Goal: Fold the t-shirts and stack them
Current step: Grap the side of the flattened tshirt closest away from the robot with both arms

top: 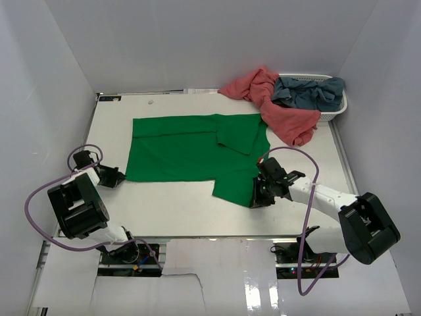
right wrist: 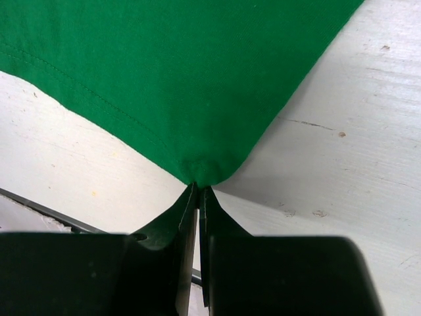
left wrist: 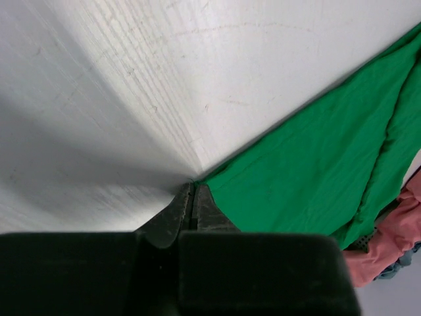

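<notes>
White table (top: pixel 171 207), white slatted basket (top: pixel 337 109) at far-right corner

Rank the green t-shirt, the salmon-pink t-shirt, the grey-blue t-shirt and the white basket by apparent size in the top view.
1. green t-shirt, spread flat on the table.
2. salmon-pink t-shirt, bunched up.
3. grey-blue t-shirt and white basket: not ranked, since the shirts cover most of the basket.
</notes>
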Motion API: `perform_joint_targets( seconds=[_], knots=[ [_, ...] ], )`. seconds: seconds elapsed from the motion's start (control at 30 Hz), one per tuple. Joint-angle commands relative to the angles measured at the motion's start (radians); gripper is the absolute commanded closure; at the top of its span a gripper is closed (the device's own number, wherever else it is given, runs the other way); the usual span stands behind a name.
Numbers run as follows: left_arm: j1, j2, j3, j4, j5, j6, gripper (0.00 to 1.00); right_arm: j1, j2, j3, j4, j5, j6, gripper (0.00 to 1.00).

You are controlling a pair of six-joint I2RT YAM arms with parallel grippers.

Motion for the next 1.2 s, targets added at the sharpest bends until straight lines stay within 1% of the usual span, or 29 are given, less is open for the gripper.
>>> perform_joint_targets(
  seconds=[0.0, 0.17, 0.33, 0.6, 0.7, 0.9, 1.0, 1.17],
  knots=[
    [0.007, 0.026, -0.012, -0.017, -0.034, 0.023, 1.00, 0.004, -0.031, 0.048, -0.028, -0.014, -0.014, 0.92],
    [0.009, -0.020, -0.029, -0.045, 0.006, 0.040, 1.00, 0.006, -0.073, 0.083, -0.111, -0.018, -0.021, 0.92],
    [0.009, -0.118, -0.038, -0.095, -0.007, 0.069, 1.00, 0.006, -0.137, 0.092, -0.172, -0.041, -0.017, 0.92],
    [0.009, -0.238, -0.050, -0.178, -0.011, 0.095, 1.00, 0.024, -0.203, 0.030, -0.218, -0.084, 0.017, 0.92],
    [0.009, -0.258, -0.062, -0.198, -0.024, 0.104, 1.00, 0.058, -0.220, 0.013, -0.229, -0.090, 0.042, 0.92],
    [0.028, -0.261, -0.081, -0.219, -0.032, 0.127, 1.00, 0.101, -0.255, 0.005, -0.263, -0.075, 0.080, 0.92],
    [0.062, -0.244, -0.078, -0.221, 0.009, 0.132, 1.00, 0.104, -0.275, -0.003, -0.280, -0.069, 0.086, 0.92],
    [0.110, -0.206, -0.066, -0.227, 0.034, 0.149, 1.00, 0.104, -0.303, 0.028, -0.318, -0.034, 0.092, 0.92]
  ],
)
